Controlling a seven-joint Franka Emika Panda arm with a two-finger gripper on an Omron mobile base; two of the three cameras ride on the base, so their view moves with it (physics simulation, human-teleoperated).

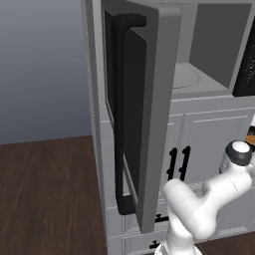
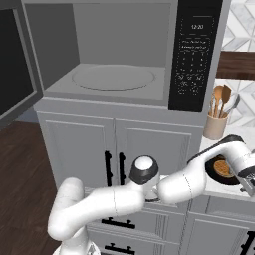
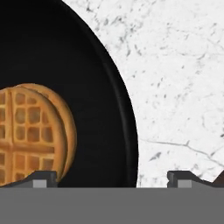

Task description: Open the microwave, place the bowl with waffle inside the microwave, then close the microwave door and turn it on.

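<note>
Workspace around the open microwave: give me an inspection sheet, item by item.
Surface: white marbled counter, bowl resting on it.
Job's things: grey boxy microwave, its glass-windowed door swung open, round turntable bare; round black bowl holding the brown-orange waffle.
Clutter: beige utensil holder with wooden spoons.
Grippers: gripper open, straddling the bowl's rim.
Cables: nothing seen.
Surroundings: grey cabinets, dark wood floor.

microwave door swung open, round turntable exposed.
</note>
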